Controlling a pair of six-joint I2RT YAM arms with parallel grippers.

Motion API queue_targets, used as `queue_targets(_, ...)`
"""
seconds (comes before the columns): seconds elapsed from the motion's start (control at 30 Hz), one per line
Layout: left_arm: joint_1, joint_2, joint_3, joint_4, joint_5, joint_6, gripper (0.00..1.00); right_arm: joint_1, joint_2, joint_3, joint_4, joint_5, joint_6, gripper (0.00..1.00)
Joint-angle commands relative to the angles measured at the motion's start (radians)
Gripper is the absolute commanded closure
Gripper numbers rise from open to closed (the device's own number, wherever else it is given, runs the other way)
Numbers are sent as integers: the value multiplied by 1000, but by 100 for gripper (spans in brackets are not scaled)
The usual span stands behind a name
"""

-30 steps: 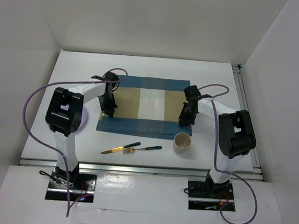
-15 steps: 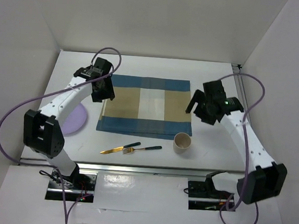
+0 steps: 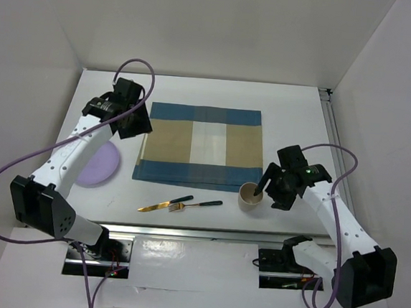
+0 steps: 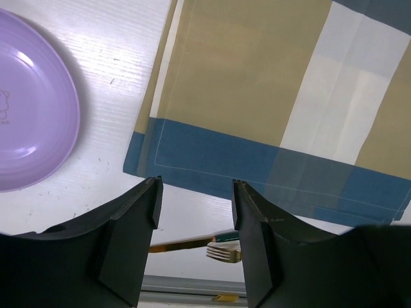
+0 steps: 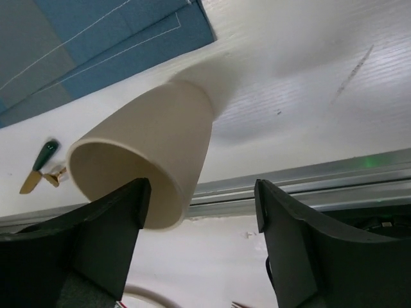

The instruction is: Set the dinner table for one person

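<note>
The blue-and-tan placemat (image 3: 199, 146) (image 4: 270, 96) lies flat in the middle of the white dinner table (image 3: 196, 95). To its left sits a purple plate (image 3: 98, 165) (image 4: 32, 115). A gold knife (image 3: 163, 204) (image 4: 186, 242) and fork (image 3: 197, 204) (image 4: 225, 252) lie in front of the mat. My left gripper (image 3: 132, 122) (image 4: 196, 205) hangs open above the mat's left edge, holding nothing. A cream cup (image 3: 250, 195) (image 5: 148, 154) stands at the mat's front right corner. My right gripper (image 3: 263, 191) (image 5: 202, 199) is open at the cup's rim, its wall partly between the fingers, not clamped.
White walls enclose the table at the back and sides. A metal rail (image 3: 184, 231) (image 5: 308, 186) runs along the near edge, close in front of the cup. Purple cables (image 3: 137, 65) loop above both arms.
Both grippers let go of the placemat's side edges and opened. The left arm rose toward the back left. The right arm swung forward to the cup.
</note>
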Motion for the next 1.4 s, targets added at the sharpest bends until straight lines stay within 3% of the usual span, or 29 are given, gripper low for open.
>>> queue_targets(0.0,0,-16,-17,-7,8,16,36,0,27,-14,112,-39,3,24)
queue_targets(0.1,0,-26,-39,-7,8,7,36,0,36,-25,135,-39,-7,35)
queue_targets(0.17,0,-26,-48,-7,8,7,36,0,45,-25,146,-27,3,54)
queue_targets(0.2,0,-26,-48,-7,-1,7,36,0,45,-25,133,-27,12,70)
queue_targets(0.37,0,-26,-36,-7,-10,7,36,0,24,87,64,36,30,100)
queue_targets(0.5,0,-17,-14,-17,-20,-24,36,0,53,251,46,100,-5,100)
queue_targets(0.63,34,-28,-5,-26,-10,-63,36,0,264,469,89,166,-69,100)
queue_targets(0.8,68,-56,-63,-14,11,-64,32,-22,664,855,126,226,-152,100)
queue_targets(1.03,108,-66,-147,-55,25,-74,29,-42,1071,1305,51,251,-212,100)
queue_targets(1.2,140,-132,-244,-21,54,-85,25,-51,1174,1390,41,260,-244,100)
queue_targets(1.37,180,-181,-286,-35,45,-85,17,-71,1186,1361,41,271,-244,100)
